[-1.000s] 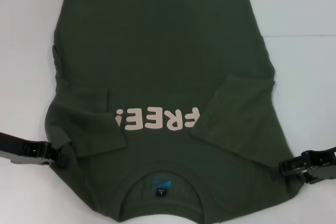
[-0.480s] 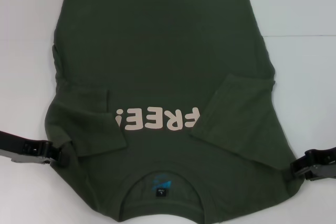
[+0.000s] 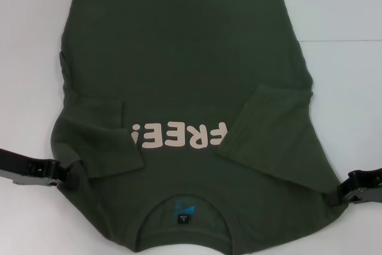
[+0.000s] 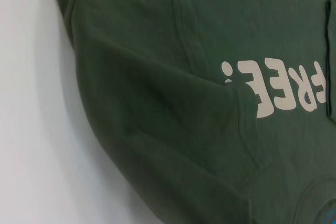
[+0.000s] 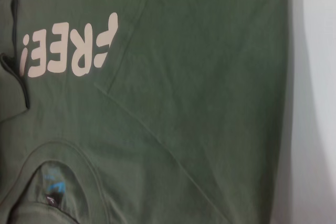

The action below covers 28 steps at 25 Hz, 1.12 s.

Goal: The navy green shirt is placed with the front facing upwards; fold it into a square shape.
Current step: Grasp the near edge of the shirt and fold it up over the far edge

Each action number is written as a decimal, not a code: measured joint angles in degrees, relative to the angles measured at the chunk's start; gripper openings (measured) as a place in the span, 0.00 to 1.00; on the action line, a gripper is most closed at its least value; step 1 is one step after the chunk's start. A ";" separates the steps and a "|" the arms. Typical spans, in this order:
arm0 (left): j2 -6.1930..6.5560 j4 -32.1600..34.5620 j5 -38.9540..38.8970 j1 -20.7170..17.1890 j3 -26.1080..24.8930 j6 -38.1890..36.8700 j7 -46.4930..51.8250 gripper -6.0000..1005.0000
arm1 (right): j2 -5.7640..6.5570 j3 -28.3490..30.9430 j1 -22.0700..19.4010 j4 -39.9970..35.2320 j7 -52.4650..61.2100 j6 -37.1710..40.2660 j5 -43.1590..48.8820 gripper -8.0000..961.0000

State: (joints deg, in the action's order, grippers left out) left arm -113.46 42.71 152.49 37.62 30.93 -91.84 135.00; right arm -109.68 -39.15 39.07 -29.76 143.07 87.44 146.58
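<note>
Right gripper (image 3: 352,192) is at the edge of the shirt (image 3: 185,58); left gripper (image 3: 62,174) rests at its shoulder. Left fingers nearly closed, right fingers closing. Sleeves folded; next, probably fold the collar end up to the hem.

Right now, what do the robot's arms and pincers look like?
Only the ends show, at the edges of the dark olive-green cotton T-shirt. The left pincer is black, blocky and glossy, on a dark flat arm link. The right pincer is likewise black and angular. No cables or markings are visible.

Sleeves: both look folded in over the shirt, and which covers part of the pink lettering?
The right sleeve, on the right hand's side: its edge overlaps the lettering. The left sleeve also covers a bit, at the exclamation mark.
</note>
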 joint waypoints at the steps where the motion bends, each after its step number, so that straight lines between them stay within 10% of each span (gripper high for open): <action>1: 0.00 0.00 0.00 0.00 0.00 0.00 0.00 0.06 | 0.00 -0.01 -0.04 -0.02 -0.09 0.00 0.02 0.10; 28: -0.17 3.37 -8.41 -4.17 -4.59 -0.26 -5.10 0.06 | 1.50 12.82 -6.88 0.06 -12.74 2.84 -14.89 0.04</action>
State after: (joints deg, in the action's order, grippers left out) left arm -113.64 46.08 144.08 33.45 26.34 -92.10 129.89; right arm -108.18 -26.33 32.19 -29.70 130.33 90.27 131.70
